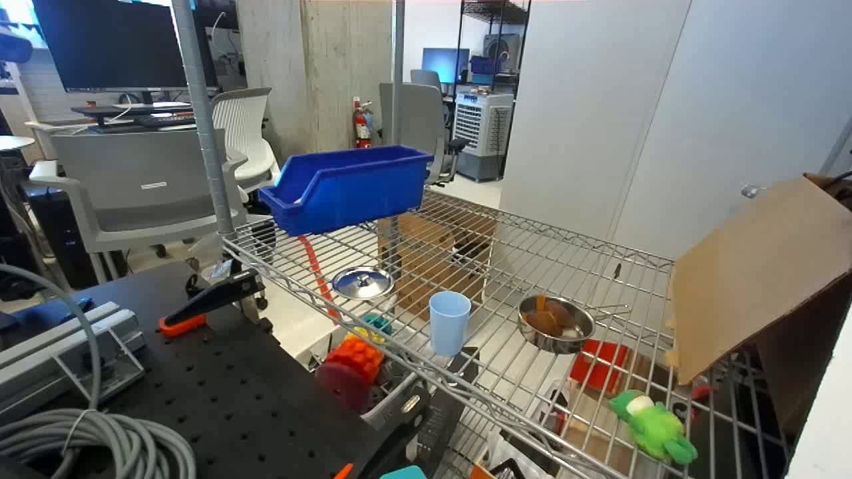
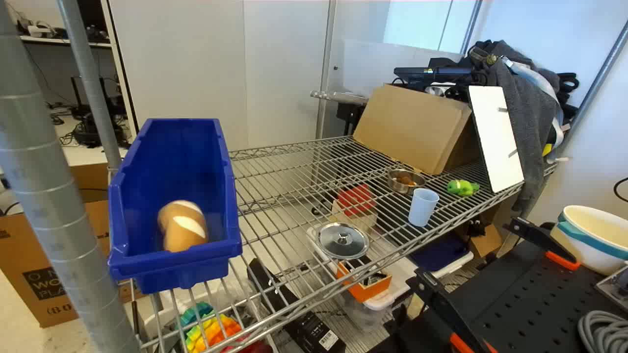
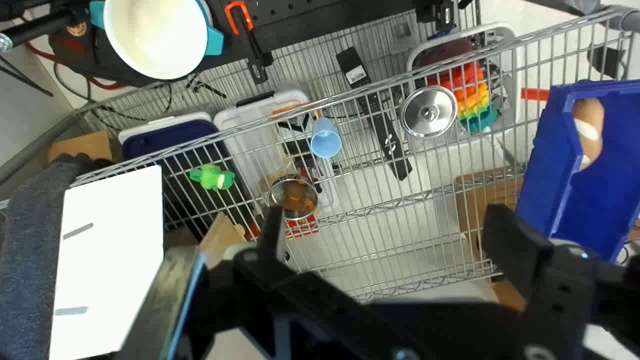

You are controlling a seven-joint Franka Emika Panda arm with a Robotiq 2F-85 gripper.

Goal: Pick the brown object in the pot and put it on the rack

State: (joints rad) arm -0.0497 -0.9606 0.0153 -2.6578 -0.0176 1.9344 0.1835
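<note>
The wrist view cuts off the blue bin [image 3: 595, 210] and the blurred pincer [image 3: 385, 214].

1. Got a brown object [image 1: 546, 324] sitting down inside the pot [image 1: 562, 344]. Looks brownish-orange, rounded, kinda lumpy. Can't really make out finer detail.
2. Check out the pot: small, shallow, round, shiny silver metal. Sits upright, open-topped, right on the rack [image 2: 314, 196], with a thin handle [image 1: 614, 307] sticking out sideways.
3. As for the rack, picture thin parallel bars in silvery metal plus upright posts [image 2: 54, 196]. Has the pot between its long edges.
</note>
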